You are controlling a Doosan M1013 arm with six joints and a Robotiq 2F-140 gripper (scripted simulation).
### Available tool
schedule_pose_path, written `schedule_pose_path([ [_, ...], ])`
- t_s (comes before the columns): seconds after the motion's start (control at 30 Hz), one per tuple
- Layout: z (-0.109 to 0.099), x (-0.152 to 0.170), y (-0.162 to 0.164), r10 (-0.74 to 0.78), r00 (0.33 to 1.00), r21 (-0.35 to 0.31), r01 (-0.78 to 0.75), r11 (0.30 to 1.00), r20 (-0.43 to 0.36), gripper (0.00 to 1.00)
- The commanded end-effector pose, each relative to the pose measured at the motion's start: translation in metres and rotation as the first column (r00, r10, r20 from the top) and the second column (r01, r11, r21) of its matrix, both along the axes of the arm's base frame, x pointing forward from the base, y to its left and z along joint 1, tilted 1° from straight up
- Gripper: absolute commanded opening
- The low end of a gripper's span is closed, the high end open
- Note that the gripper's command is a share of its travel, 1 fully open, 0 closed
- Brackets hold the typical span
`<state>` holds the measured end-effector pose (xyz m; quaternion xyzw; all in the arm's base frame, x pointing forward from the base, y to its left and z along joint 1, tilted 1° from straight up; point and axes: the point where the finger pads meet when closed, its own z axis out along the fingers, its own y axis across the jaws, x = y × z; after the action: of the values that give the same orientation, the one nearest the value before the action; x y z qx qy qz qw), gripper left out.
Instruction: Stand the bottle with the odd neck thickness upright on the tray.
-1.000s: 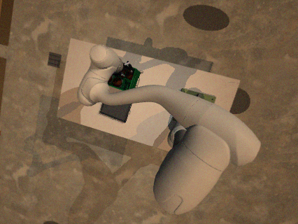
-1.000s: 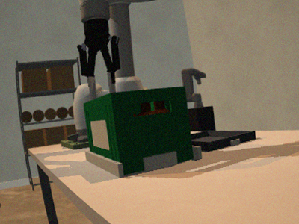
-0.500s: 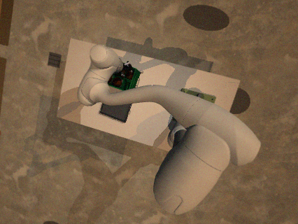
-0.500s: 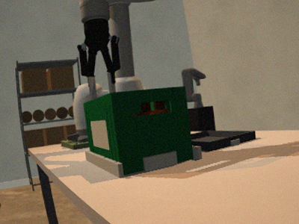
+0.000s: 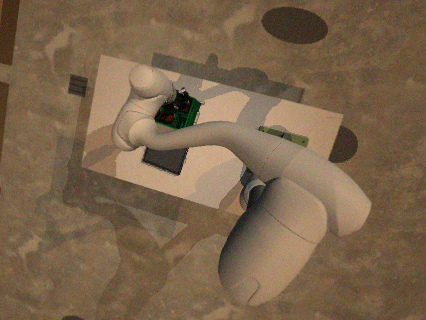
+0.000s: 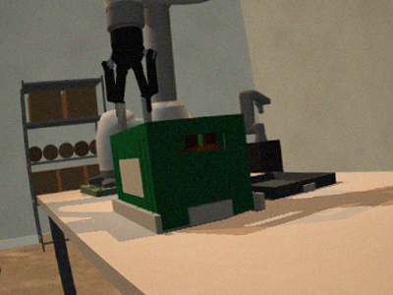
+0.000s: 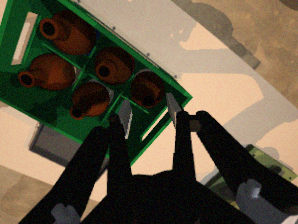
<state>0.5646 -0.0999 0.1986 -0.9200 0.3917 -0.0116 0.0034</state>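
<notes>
My jaws stand partly apart, holding nothing, hung above the green crate point(image 7: 150, 131) on the tabletop point(image 6: 287, 252). Five brown bottles point(image 7: 114, 66) stand inside; my fingertips straddle the rightmost one point(image 7: 148, 89).

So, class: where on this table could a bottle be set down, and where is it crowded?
Free: the dark tray beside the green crate, and bare table in front of the crate. Crowded: inside the crate, where brown bottles fill the cells below the end effector.
</notes>
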Motion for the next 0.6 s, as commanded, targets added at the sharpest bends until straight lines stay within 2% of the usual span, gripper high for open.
schedule_pose_path([
  [0.0, -0.003, 0.0, 0.0, 0.0, 1.0, 0.0, 0.0, 1.0, 0.0, 0.38],
  [0.57, -0.021, 0.0, 0.0, 0.0, 1.0, 0.0, 0.0, 1.0, 0.0, 0.38],
])
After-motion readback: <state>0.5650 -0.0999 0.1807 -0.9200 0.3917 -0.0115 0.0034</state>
